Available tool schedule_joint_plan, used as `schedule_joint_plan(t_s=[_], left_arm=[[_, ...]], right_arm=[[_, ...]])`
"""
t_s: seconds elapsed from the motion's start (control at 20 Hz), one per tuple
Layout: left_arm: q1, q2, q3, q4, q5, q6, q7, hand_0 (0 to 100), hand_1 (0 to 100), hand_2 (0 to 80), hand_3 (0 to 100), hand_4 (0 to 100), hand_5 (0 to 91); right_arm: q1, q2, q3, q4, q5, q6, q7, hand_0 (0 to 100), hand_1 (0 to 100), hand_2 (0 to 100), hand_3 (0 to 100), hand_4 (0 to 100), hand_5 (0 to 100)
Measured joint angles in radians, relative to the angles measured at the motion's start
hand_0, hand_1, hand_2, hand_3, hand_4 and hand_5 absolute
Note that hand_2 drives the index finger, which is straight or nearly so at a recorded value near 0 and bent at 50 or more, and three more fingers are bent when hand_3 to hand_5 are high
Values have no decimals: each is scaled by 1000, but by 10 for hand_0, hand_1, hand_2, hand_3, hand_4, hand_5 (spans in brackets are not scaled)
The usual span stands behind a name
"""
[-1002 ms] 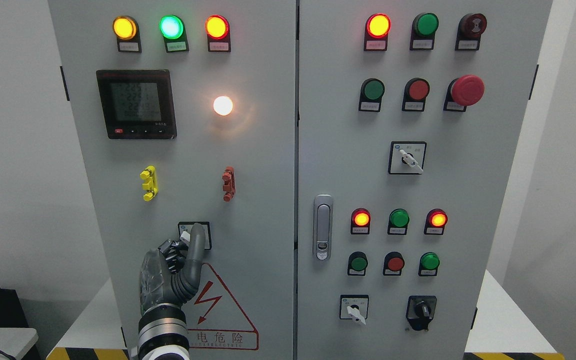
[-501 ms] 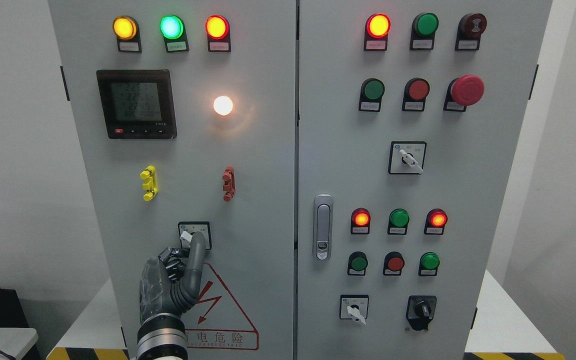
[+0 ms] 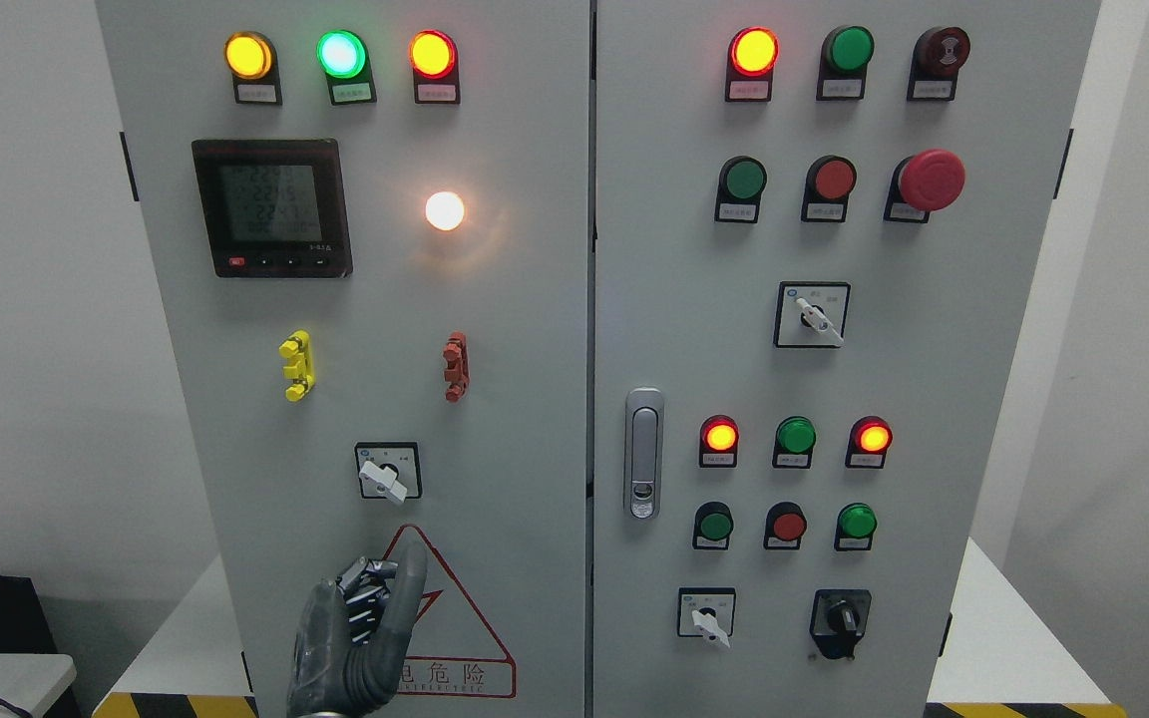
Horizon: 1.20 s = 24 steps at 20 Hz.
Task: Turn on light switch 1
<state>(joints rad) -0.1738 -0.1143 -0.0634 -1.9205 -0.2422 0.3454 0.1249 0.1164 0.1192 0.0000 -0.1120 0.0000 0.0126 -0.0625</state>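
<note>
Head view
Left hand [image 3: 360, 628]: seen at the lower left, in front of the warning triangle [image 3: 455, 618]; the fingers are curled with one finger raised, and nothing is held.
Light switch 1 [image 3: 387, 472]: mounted on the left door of the cabinet [image 3: 535, 399], above the hand and apart from it.
White lamp [image 3: 445, 210]: lit.
</note>
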Motion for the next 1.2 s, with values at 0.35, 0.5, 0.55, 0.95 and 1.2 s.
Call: schedule_joint_plan(t_s=[0.35,0.5,0.55,0.95,1.2], left_arm=[[246,19,164,30,79,-287,-162,45,134,392,814,817,531],[334,33,249,82,128,-413,-201,42,127,334,677,723,470],[357,41,279,109,144,-453,-215,41,124,323,662,712,462],[456,78,473,438,219,-705,-357,45,48,124,382,484,319],[488,91,547,700,230,-797,-377,116,0,0,245,351,241]], right_arm=[[0,0,0,0,0,0,0,120,389,0,0,0,0],[0,0,0,0,0,0,0,120,389,0,0,0,0],[0,0,0,0,0,0,0,120,389,0,0,0,0],[0,0,0,0,0,0,0,120,389,0,0,0,0],[0,0,0,0,0,0,0,120,389,0,0,0,0]])
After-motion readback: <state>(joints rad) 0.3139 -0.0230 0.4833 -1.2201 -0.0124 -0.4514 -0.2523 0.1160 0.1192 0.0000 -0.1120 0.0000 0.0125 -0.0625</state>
